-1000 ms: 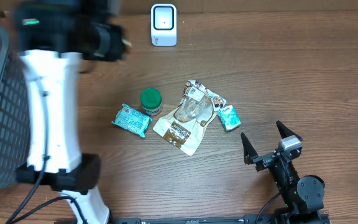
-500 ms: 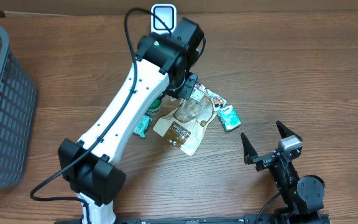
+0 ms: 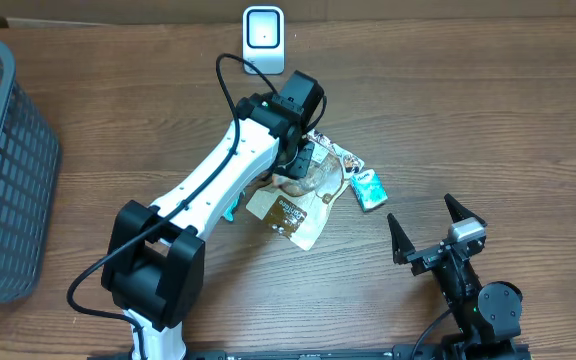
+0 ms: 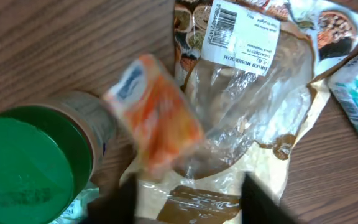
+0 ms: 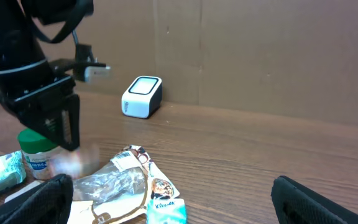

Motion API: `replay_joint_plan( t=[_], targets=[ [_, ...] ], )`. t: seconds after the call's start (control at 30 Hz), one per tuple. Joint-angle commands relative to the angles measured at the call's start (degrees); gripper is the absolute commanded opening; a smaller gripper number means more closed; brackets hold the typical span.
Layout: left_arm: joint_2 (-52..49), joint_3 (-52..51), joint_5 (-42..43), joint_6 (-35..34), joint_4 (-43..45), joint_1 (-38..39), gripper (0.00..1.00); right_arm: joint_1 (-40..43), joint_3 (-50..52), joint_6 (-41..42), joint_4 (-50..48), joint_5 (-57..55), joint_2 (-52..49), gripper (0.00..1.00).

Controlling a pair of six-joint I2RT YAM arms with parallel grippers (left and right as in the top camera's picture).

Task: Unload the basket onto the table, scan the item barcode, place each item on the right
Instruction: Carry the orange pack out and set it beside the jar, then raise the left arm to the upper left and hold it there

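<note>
Over the clear bag [image 4: 247, 93], the left end effector [image 4: 191, 199] hangs spread apart, holding nothing. An orange packet [image 4: 157, 115] falls loose onto that bag by the green-lid jar [image 4: 27, 162]. The right end effector [image 3: 431, 232] is wide apart too. I think moving the left arm away comes next, leaving the packet on the table.

orange packet [image 4: 157, 112] blurred, green-lidded jar [image 4: 33, 158] cropped at edge
</note>
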State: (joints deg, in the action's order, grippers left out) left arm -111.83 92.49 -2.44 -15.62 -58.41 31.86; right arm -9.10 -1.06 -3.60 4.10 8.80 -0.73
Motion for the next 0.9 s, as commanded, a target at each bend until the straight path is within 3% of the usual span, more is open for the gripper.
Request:
replay_joint_plan(
  t=[0.0, 0.13, 0.43, 0.47, 0.57, 0.87],
  targets=[
    [-0.17, -0.61, 0.26, -2.91, 0.28, 0.20, 0.62, -0.20, 0.61, 0.22, -0.31, 0.28, 0.57, 1.00],
    [0.35, 1.51, 4.02, -2.86, -1.09, -0.37, 0.69, -0.20, 0.61, 0.22, -0.31, 0.28, 0.57, 1.00],
    [6.93, 14.19, 3.91, -2.38, -11.26, -7.32, 0.70, -0.20, 0.61, 0.22, -0.31, 0.28, 0.57, 1.00],
    [8.33, 15.39, 3.91, -2.14, -11.87, -8.79, 0.73, -0.20, 0.61, 0.20, -0.31, 0.28, 0.57, 1.00],
    [12.59, 17.27, 3.72, -0.76, -12.94, -13.88, 1.00, -0.20, 0.61, 0.22, -0.31, 0.28, 0.57, 1.00],
    [20.46, 17.35, 8.74, 8.55, -16.44, -32.70, 1.00, -0.20, 0.61, 0.22, -0.31, 0.28, 0.57, 1.00]
  ],
)
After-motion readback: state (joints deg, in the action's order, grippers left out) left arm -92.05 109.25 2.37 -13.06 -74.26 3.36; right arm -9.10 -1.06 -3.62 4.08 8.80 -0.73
